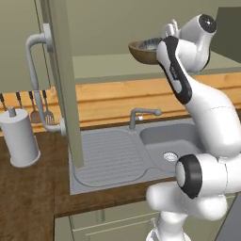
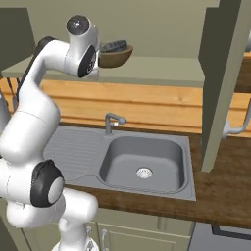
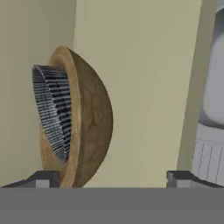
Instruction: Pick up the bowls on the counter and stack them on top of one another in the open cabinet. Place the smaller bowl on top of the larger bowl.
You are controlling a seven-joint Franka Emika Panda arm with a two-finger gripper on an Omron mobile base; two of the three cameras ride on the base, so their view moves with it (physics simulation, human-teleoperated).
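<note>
- Your claw (image 3: 113, 177) stands released, fingers wide apart beside the brown bowl (image 3: 89, 122).
- The grey bowl (image 3: 52, 113) nests inside it; both look rigid, light, smooth; grip rims.

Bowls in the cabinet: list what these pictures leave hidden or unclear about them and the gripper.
- Left base view: the arm's forearm covers the right part of the larger bowl and smaller bowl; the gripper sits behind the arm.
- Right base view: the arm's wrist hides the bowls' left edge and the fingers.
- Hand view: the gripper shows just its fingertips; jaws spread wide. The smaller bowl's base inside the larger bowl is hidden.
</note>
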